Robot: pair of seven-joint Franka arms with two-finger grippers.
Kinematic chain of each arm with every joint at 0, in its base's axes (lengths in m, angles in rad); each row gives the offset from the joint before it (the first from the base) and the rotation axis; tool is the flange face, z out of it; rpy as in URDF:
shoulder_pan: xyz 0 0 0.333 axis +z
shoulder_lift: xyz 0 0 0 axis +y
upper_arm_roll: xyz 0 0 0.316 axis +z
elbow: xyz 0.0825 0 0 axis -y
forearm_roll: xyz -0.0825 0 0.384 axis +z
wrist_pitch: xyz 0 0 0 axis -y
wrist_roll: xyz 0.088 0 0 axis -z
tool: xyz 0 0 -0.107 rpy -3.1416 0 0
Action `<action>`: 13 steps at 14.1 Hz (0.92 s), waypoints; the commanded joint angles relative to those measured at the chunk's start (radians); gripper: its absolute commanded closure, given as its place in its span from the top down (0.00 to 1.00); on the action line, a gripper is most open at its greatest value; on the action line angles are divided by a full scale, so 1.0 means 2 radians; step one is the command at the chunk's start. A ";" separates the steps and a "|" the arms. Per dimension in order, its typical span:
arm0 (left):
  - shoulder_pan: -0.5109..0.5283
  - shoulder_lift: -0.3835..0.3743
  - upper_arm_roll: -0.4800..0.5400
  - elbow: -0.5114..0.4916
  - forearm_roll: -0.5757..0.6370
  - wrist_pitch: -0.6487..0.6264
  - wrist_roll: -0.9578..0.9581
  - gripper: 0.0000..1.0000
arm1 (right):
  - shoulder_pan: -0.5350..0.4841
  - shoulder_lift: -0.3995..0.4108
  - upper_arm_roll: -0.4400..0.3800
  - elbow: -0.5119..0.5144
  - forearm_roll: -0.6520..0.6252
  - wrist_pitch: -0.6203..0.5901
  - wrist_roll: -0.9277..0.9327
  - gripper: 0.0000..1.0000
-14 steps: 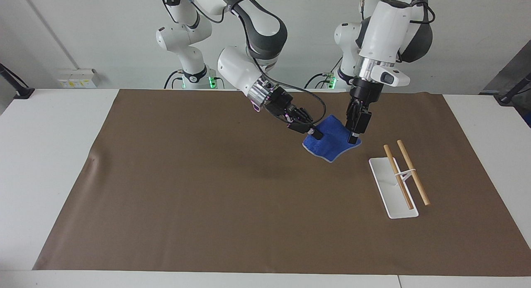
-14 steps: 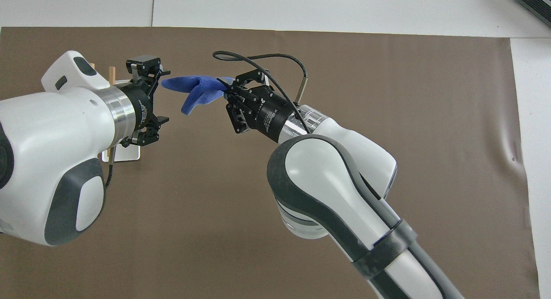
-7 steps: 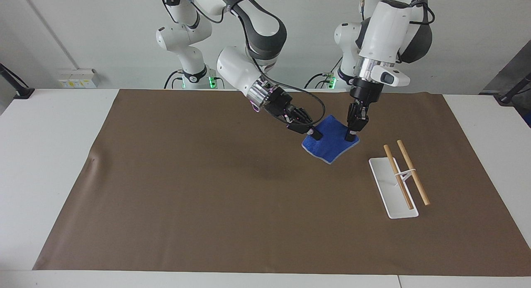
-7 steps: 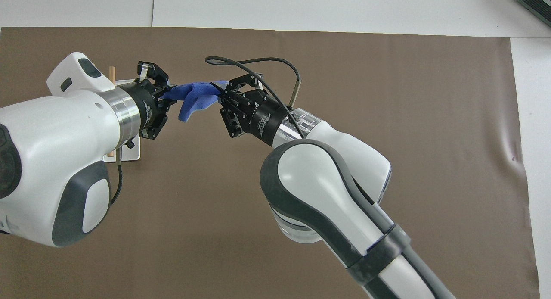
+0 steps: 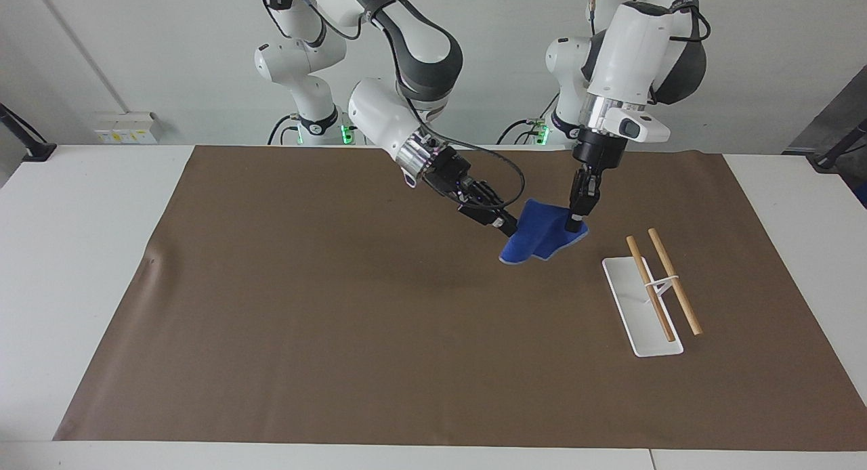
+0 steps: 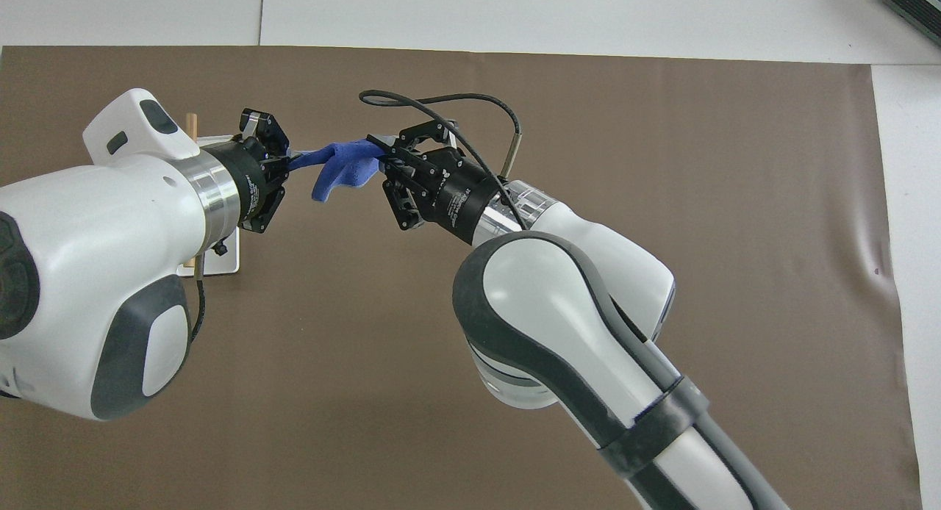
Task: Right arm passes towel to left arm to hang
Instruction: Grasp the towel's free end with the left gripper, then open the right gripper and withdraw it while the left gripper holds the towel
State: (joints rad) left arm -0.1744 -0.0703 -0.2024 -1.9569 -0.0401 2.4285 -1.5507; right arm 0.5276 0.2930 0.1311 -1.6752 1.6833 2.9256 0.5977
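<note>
The towel (image 5: 538, 238) hangs in the air over the brown mat (image 5: 339, 334), out toward the table edge opposite the robots and toward the left arm's end, just short of the white rack (image 5: 640, 314) with its two wooden rods (image 5: 670, 280). It is stretched between the two arms, so its long axis runs roughly level along the table's length from one end effector to the other, with a loose corner drooping down toward the mat in the middle. One end points at the left arm, the other at the right.

The left end effector (image 5: 576, 223) comes almost straight down and is clamped tight on the towel's corner nearest the rack; its fingertips meet on the cloth. The right end effector (image 5: 506, 225) reaches in slantwise from the right arm's end, cable looping over its wrist, and sits at the towel's other end. Its tip touches the cloth, but I cannot tell whether its fingers are pinching it or have parted.

From overhead, the towel (image 6: 342, 168) reads as a narrow blue band bridging the two end effectors.
</note>
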 commanded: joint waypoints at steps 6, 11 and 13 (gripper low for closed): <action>0.008 -0.002 0.026 -0.007 -0.005 0.016 0.102 0.00 | -0.057 -0.001 0.002 -0.063 -0.189 0.004 -0.209 1.00; 0.009 0.000 0.055 -0.006 -0.005 0.025 0.168 0.00 | -0.127 -0.002 0.000 -0.075 -0.433 -0.079 -0.224 1.00; 0.010 0.005 0.085 -0.006 -0.005 0.039 0.172 0.00 | -0.156 -0.003 0.000 -0.072 -0.546 -0.131 -0.223 1.00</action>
State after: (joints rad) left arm -0.1614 -0.0661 -0.0781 -1.9569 -0.0400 2.4636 -1.2451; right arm 0.2716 0.3082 0.1231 -1.8040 0.7517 2.7490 0.1807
